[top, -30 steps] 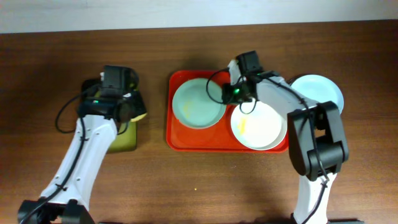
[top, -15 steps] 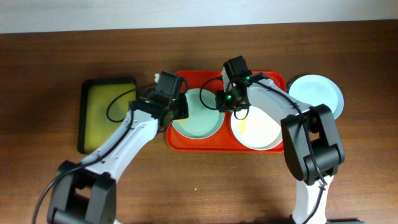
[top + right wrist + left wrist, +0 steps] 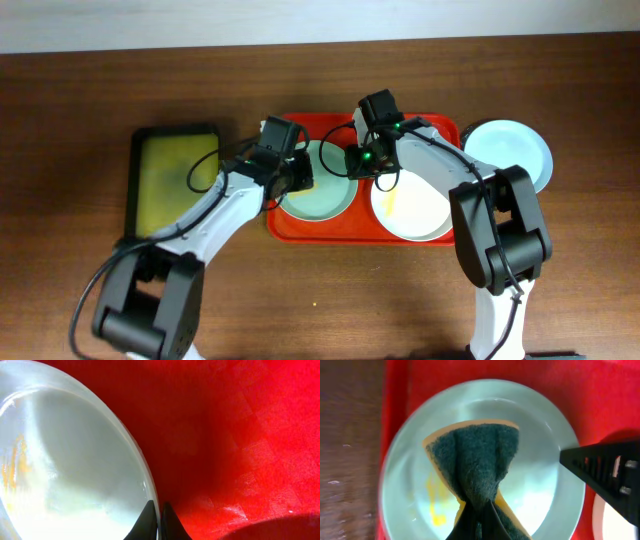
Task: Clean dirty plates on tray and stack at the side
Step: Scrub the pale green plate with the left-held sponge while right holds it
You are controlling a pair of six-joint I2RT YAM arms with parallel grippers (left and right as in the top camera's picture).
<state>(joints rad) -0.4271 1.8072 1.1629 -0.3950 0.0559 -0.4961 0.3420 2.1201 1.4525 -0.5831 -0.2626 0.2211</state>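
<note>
The red tray (image 3: 300, 228) holds a mint-blue plate (image 3: 328, 196) on its left and a white plate (image 3: 415, 205) with a yellow smear on its right. My left gripper (image 3: 297, 172) is shut on a green-and-yellow sponge (image 3: 475, 455) that is held above the mint plate (image 3: 540, 485), beside a yellow smear (image 3: 437, 510). My right gripper (image 3: 358, 165) is shut on that plate's right rim; in the right wrist view its fingers (image 3: 159, 510) pinch the rim of the plate (image 3: 65, 460). A second mint-blue plate (image 3: 515, 150) lies on the table right of the tray.
A black-rimmed tray with a yellow-green inside (image 3: 170, 180) lies on the brown table left of the red tray. The two arms reach close together over the tray's middle. The light wall edge runs along the far side of the table.
My left arm has swung from the black-rimmed tray to the red tray and brought the sponge over the mint plate. My right gripper has shifted slightly left to that plate's rim.
</note>
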